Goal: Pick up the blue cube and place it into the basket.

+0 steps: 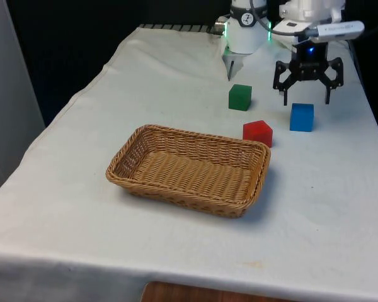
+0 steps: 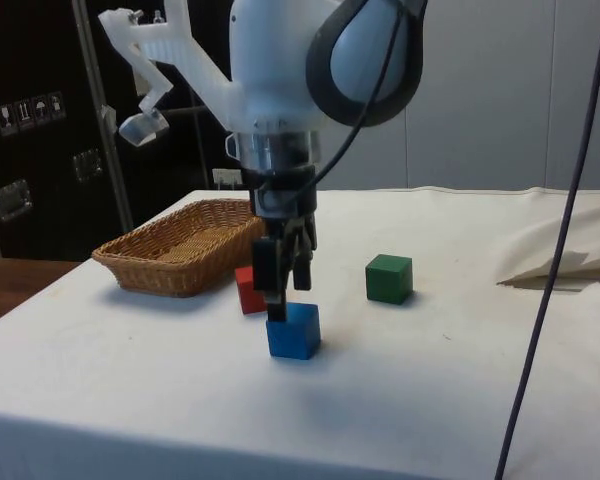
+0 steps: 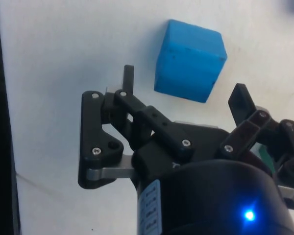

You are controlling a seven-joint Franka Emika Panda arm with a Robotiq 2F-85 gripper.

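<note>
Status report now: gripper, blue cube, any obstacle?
Black two-finger gripper open, above the blue cube, nothing held. Cube on the white cloth, outside the woven wicker basket. Red cube sits between cube and basket.

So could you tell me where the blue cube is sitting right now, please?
The blue cube sits on the white cloth at the front view's right, just right of the red cube, directly beneath the open gripper.

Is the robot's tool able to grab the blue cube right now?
Probably yes. The tool hangs open just above the blue cube, with nothing between them. The red cube and green cube sit clear of it.
</note>
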